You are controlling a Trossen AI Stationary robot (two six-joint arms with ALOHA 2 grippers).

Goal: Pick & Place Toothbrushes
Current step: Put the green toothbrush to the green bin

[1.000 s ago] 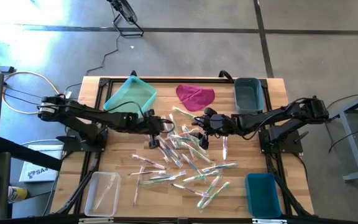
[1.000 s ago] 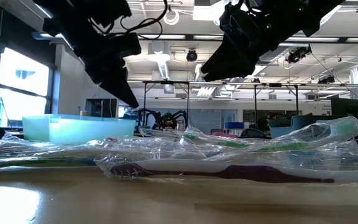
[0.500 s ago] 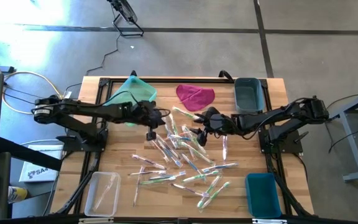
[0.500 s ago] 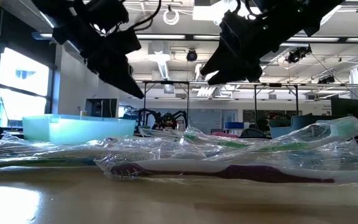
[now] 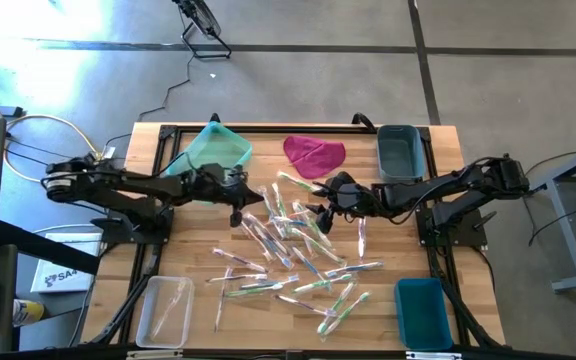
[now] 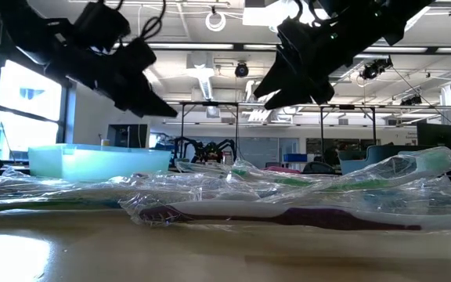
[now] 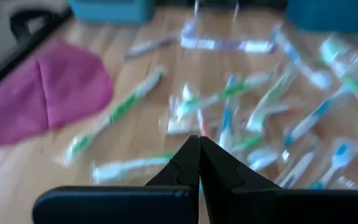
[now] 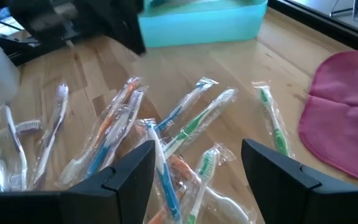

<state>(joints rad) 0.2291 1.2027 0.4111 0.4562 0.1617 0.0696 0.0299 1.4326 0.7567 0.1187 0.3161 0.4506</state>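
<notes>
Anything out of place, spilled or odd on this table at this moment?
The toothbrushes lie in a loose crisscrossed heap across the table's middle, outside every bin. A magenta cloth lies nearly flat among the bins at the far edge. The teal bin sits askew to the table edge. Nothing looks damaged.

Bench [image 5: 183, 255] stock: toothbrushes [image 5: 298, 245], roughly thirty, wrapped, scattered centrally. Bins: four — light teal [image 5: 211, 153] at 11 o'clock, grey-blue [image 5: 400, 152] at 1, blue [image 5: 423, 313] at 5, clear [image 5: 164, 310] at 7. Magenta cloth [image 5: 314, 155]: one, at 12.
</notes>
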